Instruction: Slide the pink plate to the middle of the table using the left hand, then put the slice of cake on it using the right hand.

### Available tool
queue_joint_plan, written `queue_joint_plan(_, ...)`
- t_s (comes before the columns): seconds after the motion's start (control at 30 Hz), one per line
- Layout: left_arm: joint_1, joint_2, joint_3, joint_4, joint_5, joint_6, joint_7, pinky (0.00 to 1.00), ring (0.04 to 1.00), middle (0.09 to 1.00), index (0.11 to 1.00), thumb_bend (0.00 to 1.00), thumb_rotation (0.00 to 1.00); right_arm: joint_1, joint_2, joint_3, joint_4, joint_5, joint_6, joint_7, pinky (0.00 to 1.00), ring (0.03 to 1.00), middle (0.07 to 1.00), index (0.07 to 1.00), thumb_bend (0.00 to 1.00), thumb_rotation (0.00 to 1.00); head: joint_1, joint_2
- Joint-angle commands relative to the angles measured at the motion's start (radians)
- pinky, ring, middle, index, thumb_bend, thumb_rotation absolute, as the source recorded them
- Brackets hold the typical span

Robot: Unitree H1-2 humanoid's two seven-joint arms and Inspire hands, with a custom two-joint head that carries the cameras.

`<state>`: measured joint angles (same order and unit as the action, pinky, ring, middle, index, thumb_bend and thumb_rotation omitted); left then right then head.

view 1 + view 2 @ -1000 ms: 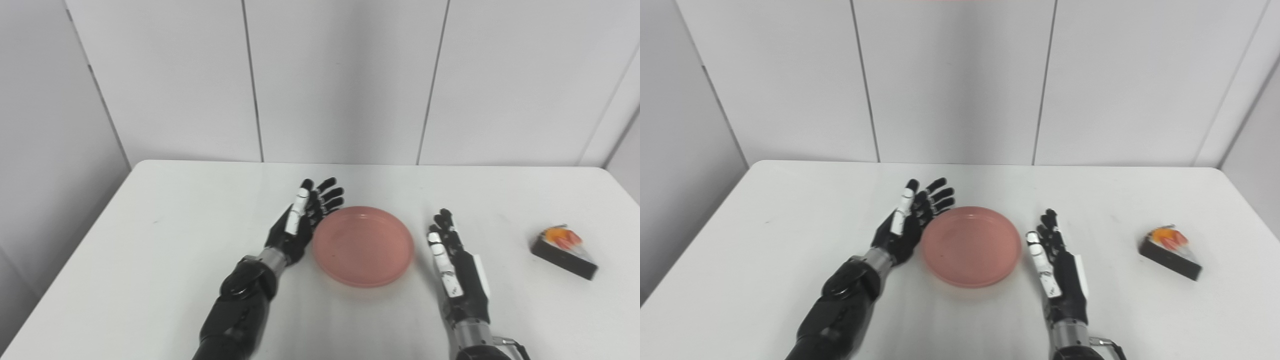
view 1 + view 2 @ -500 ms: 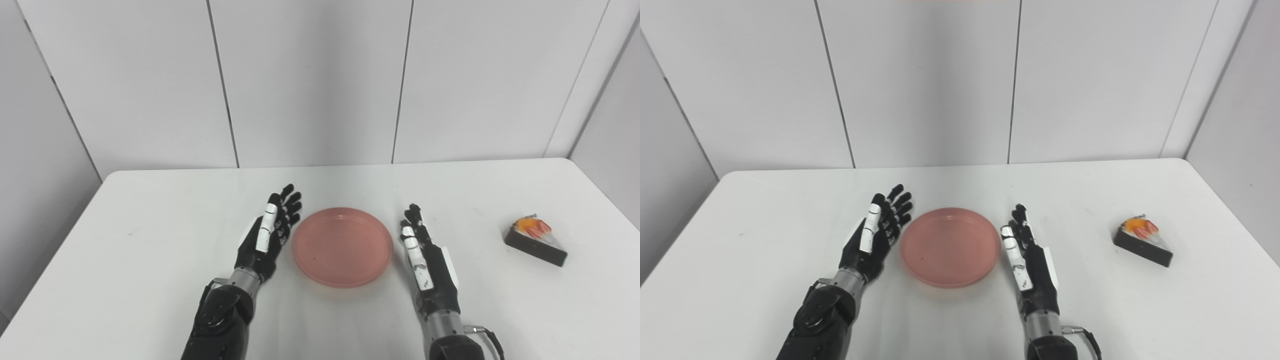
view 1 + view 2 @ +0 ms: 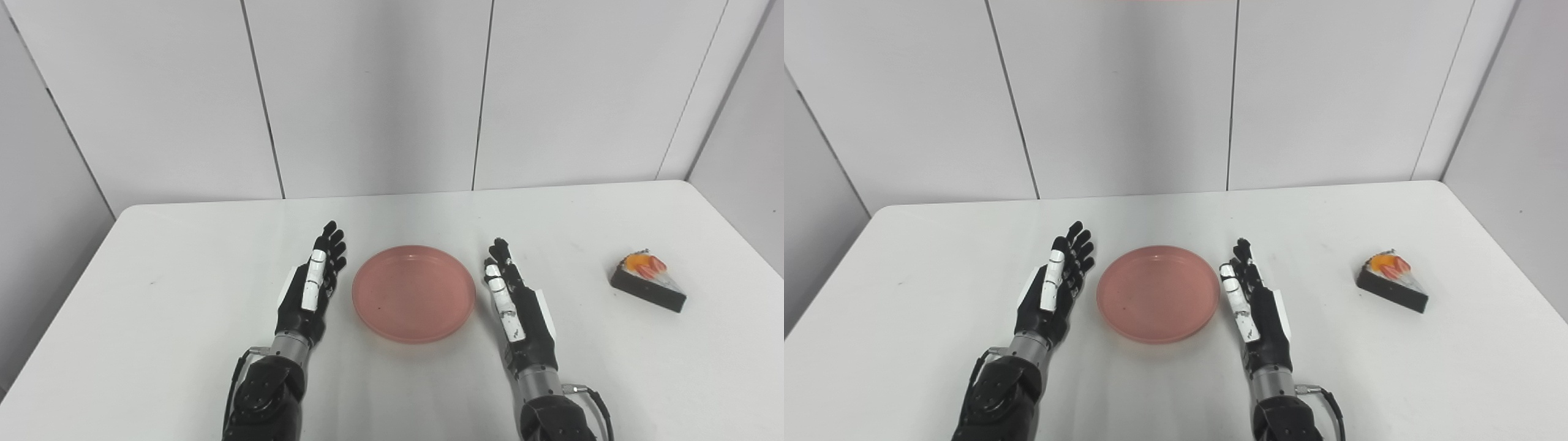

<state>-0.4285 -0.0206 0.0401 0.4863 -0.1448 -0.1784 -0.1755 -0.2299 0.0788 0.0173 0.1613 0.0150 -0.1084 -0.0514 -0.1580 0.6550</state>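
Note:
The pink plate (image 3: 413,292) lies flat near the middle of the white table (image 3: 184,275), with nothing on it. My left hand (image 3: 312,286) stands open just left of the plate, fingers straight, a small gap between them and the rim. On the plate's right side my right hand (image 3: 516,307) is open too, edge-on to the table and holding nothing. The slice of cake (image 3: 648,282), dark with orange and red fruit on top, sits far to the right near the table's edge, well away from both hands.
White wall panels (image 3: 367,92) rise behind the table's far edge. The table's right edge (image 3: 744,239) runs close beside the cake. A small dark speck (image 3: 151,283) marks the tabletop on the left.
The camera has shifted, so the whole scene sits differently. My left hand has drawn back from the plate's far-left rim and now stands beside it. The right hand has barely moved.

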Motion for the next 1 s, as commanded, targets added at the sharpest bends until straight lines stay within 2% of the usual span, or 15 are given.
queue_joint_plan(0.0,0.028,-0.012,-0.008,0.007,0.013,-0.02,0.015,1.0,1.0,1.0,1.0,0.69,1.0,-0.014,0.003,-0.006,0.004,0.006,-0.055,0.002,0.96,0.947,0.954,0.959,0.57,0.81,-0.003,0.004)
queue_joint_plan(0.23,0.048,-0.045,-0.022,-0.041,0.011,0.015,0.03,1.0,1.0,1.0,1.0,0.66,1.0,-0.015,-0.006,-0.003,-0.009,-0.015,-0.042,-0.003,0.95,0.943,0.958,0.959,0.54,0.87,-0.04,0.011)
queue_joint_plan(0.33,0.056,-0.048,-0.032,-0.062,0.014,0.036,0.026,1.0,1.0,1.0,1.0,0.65,1.0,-0.019,-0.001,-0.008,-0.005,-0.003,-0.04,-0.003,0.96,0.949,0.955,0.957,0.54,0.85,-0.065,0.005)
queue_joint_plan(0.57,0.046,-0.047,-0.036,-0.017,0.0,0.022,0.008,1.0,1.0,1.0,1.0,0.67,1.0,-0.051,-0.007,-0.008,0.043,-0.012,-0.062,-0.006,0.96,0.949,0.96,0.964,0.55,0.82,-0.149,-0.033)
queue_joint_plan(0.7,0.041,-0.046,-0.037,0.01,-0.001,0.009,-0.001,1.0,1.0,1.0,1.0,0.68,1.0,-0.071,-0.031,0.001,0.052,-0.044,-0.057,-0.009,0.98,0.965,0.979,0.992,0.57,0.91,-0.173,-0.045)
queue_joint_plan(0.8,0.037,-0.043,-0.035,0.022,-0.005,-0.004,-0.009,1.0,1.0,1.0,1.0,0.69,1.0,-0.089,-0.08,0.028,0.023,-0.115,0.017,0.008,0.99,0.988,0.993,0.998,0.63,0.92,-0.185,-0.051)
queue_joint_plan(0.87,0.031,-0.043,-0.029,0.034,-0.016,-0.013,-0.017,1.0,1.0,1.0,1.0,0.68,1.0,-0.104,-0.109,0.031,0.006,-0.115,0.044,0.034,1.0,0.998,0.999,1.0,0.63,0.84,-0.215,-0.063)
queue_joint_plan(0.97,0.029,-0.043,-0.022,0.034,-0.024,-0.016,-0.018,1.0,1.0,1.0,1.0,0.68,1.0,-0.12,-0.134,0.025,-0.027,-0.113,0.079,0.049,0.94,0.989,1.0,1.0,0.63,0.74,-0.218,-0.064)
